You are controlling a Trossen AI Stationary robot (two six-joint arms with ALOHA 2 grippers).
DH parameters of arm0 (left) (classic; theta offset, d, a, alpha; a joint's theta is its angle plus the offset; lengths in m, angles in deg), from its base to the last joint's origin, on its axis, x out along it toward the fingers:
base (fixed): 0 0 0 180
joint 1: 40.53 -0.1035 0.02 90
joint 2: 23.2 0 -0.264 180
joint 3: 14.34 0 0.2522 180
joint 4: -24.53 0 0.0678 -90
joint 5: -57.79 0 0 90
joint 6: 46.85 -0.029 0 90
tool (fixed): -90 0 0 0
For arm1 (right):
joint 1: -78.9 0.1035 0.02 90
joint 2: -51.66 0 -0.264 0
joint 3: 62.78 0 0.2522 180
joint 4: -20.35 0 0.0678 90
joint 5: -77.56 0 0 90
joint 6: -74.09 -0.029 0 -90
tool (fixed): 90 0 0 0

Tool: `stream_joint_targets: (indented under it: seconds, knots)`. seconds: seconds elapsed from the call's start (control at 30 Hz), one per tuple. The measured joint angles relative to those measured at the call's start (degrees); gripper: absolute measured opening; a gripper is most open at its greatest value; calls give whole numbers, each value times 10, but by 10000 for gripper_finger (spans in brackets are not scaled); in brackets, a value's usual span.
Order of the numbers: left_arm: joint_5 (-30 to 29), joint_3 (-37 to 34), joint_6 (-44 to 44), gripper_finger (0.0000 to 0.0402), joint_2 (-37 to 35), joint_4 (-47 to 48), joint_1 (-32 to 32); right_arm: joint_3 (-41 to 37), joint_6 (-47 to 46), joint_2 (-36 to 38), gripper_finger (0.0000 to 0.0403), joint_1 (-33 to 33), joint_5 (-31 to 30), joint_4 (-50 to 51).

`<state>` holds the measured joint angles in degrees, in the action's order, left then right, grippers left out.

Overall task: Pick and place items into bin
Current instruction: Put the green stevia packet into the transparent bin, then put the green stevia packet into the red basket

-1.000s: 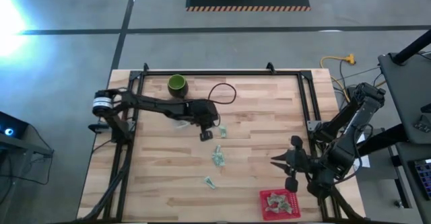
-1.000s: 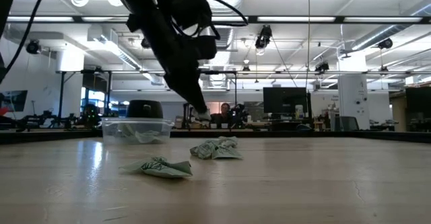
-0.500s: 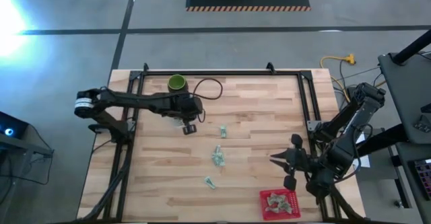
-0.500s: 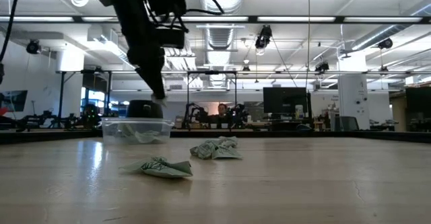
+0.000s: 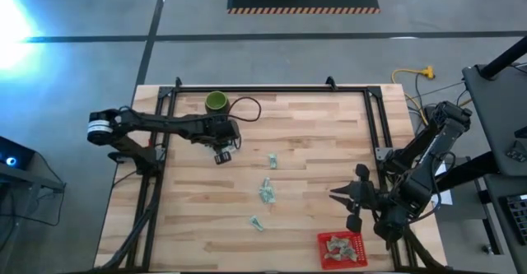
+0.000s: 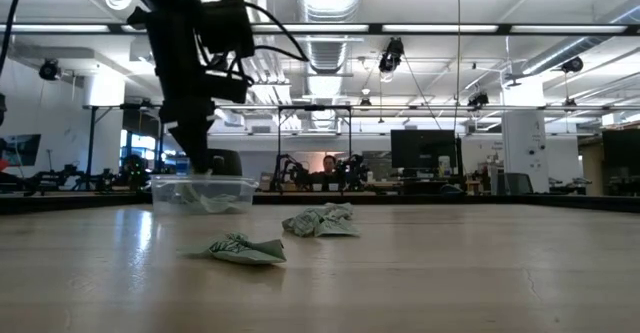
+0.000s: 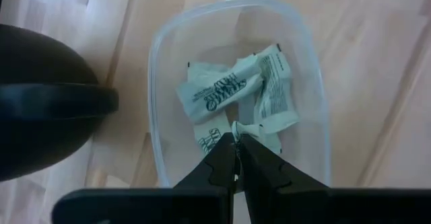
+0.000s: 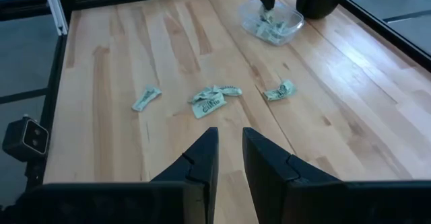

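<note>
Left hand point(image 7: 237, 145) pinches a packet point(image 7: 237, 131) over clear bin point(image 7: 311, 83); print unreadable.

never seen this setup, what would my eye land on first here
Probably the left end effector, shut on a packet above the clear tub of packets beside the dark green cup. Next, the loose packets scattered mid-table, and the red bin at the near right corner, close to the idle right end effector.

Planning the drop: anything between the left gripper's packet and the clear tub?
Nothing visible. The left gripper, shut on a small green-and-white packet, is directly above the clear plastic tub; the dark green cup stands beside it.
</note>
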<state>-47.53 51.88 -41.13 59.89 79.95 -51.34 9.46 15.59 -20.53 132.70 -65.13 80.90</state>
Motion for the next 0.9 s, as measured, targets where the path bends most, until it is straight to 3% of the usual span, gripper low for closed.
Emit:
stream_joint_targets:
  seconds: [0.17,0.5,0.73,0.9]
  knots:
    - [-2,-4,0,13,-10,-5,0,0,0,0,59,-4,0,0]
    - [-12,-4,5,110,-24,-4,-1,-5,5,0,59,-25,0,0]
    - [89,9,87,127,-36,22,1,-8,40,0,58,-77,8,2]
    - [146,23,137,128,-71,23,31,-9,115,0,65,-169,98,-10]
